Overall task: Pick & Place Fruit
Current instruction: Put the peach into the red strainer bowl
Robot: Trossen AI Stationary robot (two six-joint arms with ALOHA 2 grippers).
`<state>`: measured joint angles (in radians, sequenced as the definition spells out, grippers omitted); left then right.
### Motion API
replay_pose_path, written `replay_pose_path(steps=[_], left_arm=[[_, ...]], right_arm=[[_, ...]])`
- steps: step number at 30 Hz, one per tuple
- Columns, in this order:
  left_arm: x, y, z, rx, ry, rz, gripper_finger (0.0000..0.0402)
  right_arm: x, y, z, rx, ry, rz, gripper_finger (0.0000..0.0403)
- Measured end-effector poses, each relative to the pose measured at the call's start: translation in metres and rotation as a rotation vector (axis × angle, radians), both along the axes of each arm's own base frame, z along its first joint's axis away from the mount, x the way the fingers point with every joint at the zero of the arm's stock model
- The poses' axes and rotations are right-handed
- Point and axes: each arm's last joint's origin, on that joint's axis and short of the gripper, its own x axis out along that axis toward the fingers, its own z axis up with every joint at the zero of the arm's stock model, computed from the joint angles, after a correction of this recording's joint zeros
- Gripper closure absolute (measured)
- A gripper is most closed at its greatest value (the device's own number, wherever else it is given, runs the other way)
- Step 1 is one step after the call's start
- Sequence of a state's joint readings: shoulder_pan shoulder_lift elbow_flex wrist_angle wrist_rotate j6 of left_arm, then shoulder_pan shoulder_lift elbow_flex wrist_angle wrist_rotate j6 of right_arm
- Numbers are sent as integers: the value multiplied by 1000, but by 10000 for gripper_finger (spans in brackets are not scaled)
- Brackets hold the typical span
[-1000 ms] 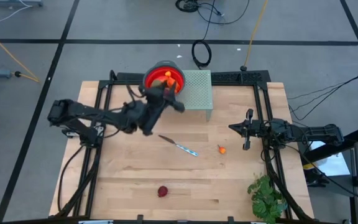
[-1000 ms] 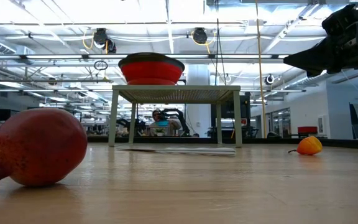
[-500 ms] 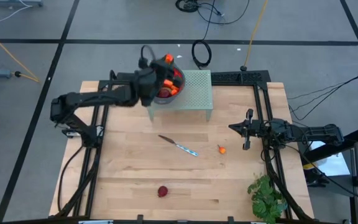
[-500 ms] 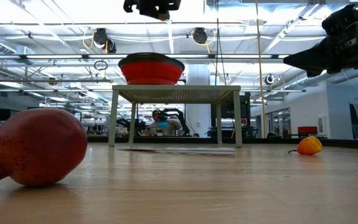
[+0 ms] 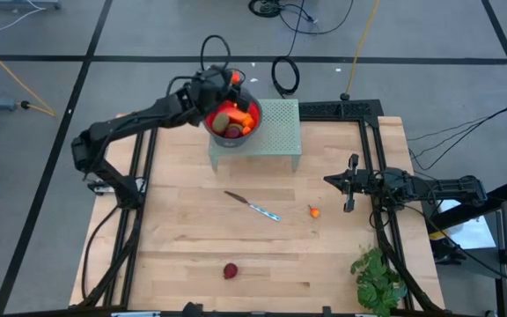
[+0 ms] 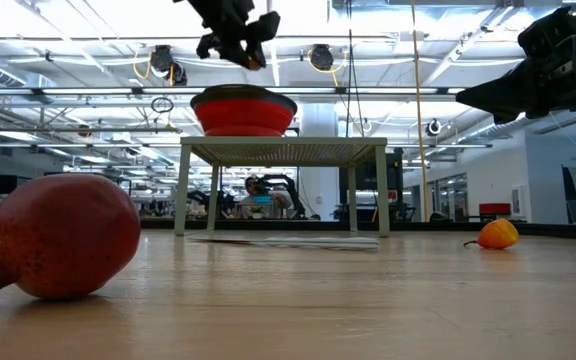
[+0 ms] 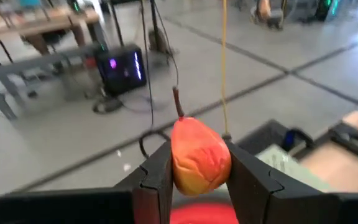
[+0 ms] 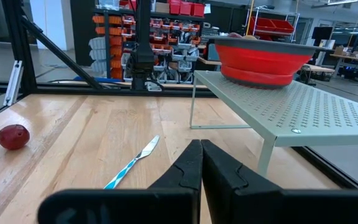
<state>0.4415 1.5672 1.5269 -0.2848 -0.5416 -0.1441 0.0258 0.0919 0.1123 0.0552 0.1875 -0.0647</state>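
Note:
My left gripper (image 5: pixel 231 79) hangs above the far left rim of the red bowl (image 5: pixel 233 119) and is shut on an orange-red fruit with a dark stem (image 7: pixel 199 155). The bowl stands on a pale green perforated stand (image 5: pixel 280 128) and holds several fruit pieces. A dark red round fruit (image 5: pixel 231 270) lies near the table's front edge, and a tiny orange fruit (image 5: pixel 313 211) lies right of centre. My right gripper (image 5: pixel 352 183) waits shut at the table's right side, holding nothing. My left gripper pinches the orange-red fruit by its two flanks (image 7: pixel 178 171) between its two fingers (image 7: pixel 157 180). The fingers come about level from the table's left. The fruit is lifted clear above the bowl (image 7: pixel 197 214), its stem (image 7: pixel 178 102) pointing up.
A thin silver knife with a blue handle (image 5: pixel 252 206) lies at mid-table. A green leafy plant (image 5: pixel 377 277) sits at the front right corner. The stand's legs (image 6: pixel 183 190) rest on the table's far part. Bare wood shows to the left and front.
My left gripper has swung from in front of the bowl toward the table's far edge, carrying the orange-red fruit, and now hangs over the bowl's far left rim. It has stayed shut on the fruit. The right arm has kept still.

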Motion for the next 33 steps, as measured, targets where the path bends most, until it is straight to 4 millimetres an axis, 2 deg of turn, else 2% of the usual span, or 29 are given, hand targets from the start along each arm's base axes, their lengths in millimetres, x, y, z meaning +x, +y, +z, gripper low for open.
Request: replay_pose_path(steps=[19, 33], left_arm=[[0, 12, -45, -424, 56, -98, 284], [-2, 12, -50, -479, 71, -100, 284]], right_arm=[[0, 0, 0, 0, 0, 0, 403], [0, 0, 0, 1, 0, 0, 403]])
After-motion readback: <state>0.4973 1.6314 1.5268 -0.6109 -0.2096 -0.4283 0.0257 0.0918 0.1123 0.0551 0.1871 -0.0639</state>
